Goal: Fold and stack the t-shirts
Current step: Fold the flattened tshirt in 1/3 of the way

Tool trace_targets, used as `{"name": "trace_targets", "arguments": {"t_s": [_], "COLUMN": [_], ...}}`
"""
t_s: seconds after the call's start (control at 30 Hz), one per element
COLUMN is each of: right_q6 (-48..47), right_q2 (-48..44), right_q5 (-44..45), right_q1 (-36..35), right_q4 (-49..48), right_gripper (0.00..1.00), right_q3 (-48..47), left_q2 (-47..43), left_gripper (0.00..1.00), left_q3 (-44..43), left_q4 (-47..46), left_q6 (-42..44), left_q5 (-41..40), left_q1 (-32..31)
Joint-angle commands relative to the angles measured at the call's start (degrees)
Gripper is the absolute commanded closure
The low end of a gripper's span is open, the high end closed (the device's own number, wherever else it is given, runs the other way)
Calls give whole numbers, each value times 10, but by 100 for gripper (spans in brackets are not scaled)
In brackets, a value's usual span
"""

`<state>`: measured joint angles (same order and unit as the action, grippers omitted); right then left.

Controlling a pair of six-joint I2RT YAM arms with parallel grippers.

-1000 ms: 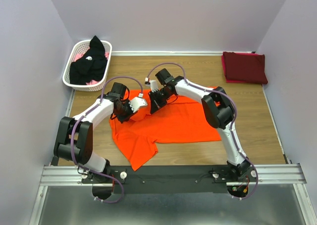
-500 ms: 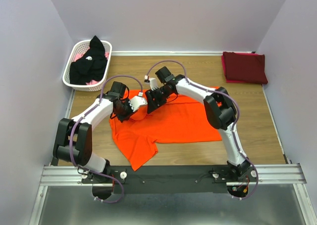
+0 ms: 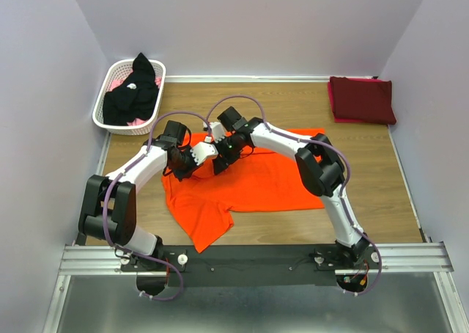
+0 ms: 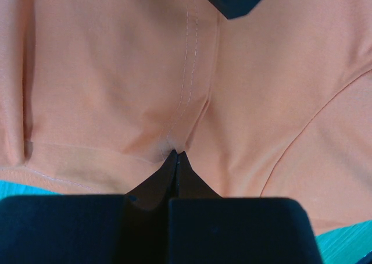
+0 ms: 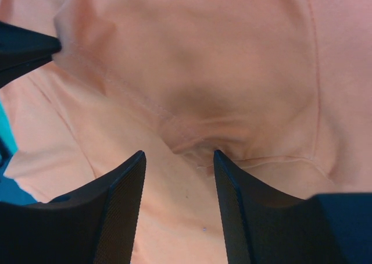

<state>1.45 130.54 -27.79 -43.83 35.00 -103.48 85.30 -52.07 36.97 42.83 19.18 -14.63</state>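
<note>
orange t-shirt [image 3: 256, 179] spread flat, worked at its far-left edge
left gripper [image 4: 176, 154] clenched on a fold there; right gripper [image 5: 179, 156] just beside it, jaws apart over the cloth, grasping nothing; maroon t-shirt [image 3: 361, 100] well beyond its far-right corner.

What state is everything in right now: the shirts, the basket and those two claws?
orange t-shirt: spread out, unfolded, pinched at a seam.
maroon t-shirt: folded, far right corner.
black t-shirt: crumpled in the basket.
basket: upright, holding the black t-shirt.
left gripper: shut on the orange t-shirt.
right gripper: open, over the orange t-shirt.
</note>
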Motion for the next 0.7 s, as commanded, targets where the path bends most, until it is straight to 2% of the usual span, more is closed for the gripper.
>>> {"name": "trace_targets", "arguments": {"t_s": [0.0, 0.37, 0.47, 0.5, 0.67], "right_q6": [-8, -9, -9, -10, -10], "right_q2": [8, -2, 0, 2, 4], "right_q5": [77, 114, 117, 114, 104], "right_q1": [1, 0, 0, 0, -1], "right_q4": [3, 5, 5, 5, 6], "right_gripper": [44, 56, 63, 70, 87], "right_q3": [7, 10, 7, 7, 5], "left_q2": [-6, -7, -9, -9, -12], "left_gripper": [100, 100, 100, 100, 100], "left_q3": [-9, -9, -8, -8, -8], "left_q4": [5, 6, 6, 8, 9], "left_q6": [-4, -2, 0, 0, -1], "left_q5": [23, 22, 24, 25, 28], "left_q1": [0, 0, 2, 1, 2]}}
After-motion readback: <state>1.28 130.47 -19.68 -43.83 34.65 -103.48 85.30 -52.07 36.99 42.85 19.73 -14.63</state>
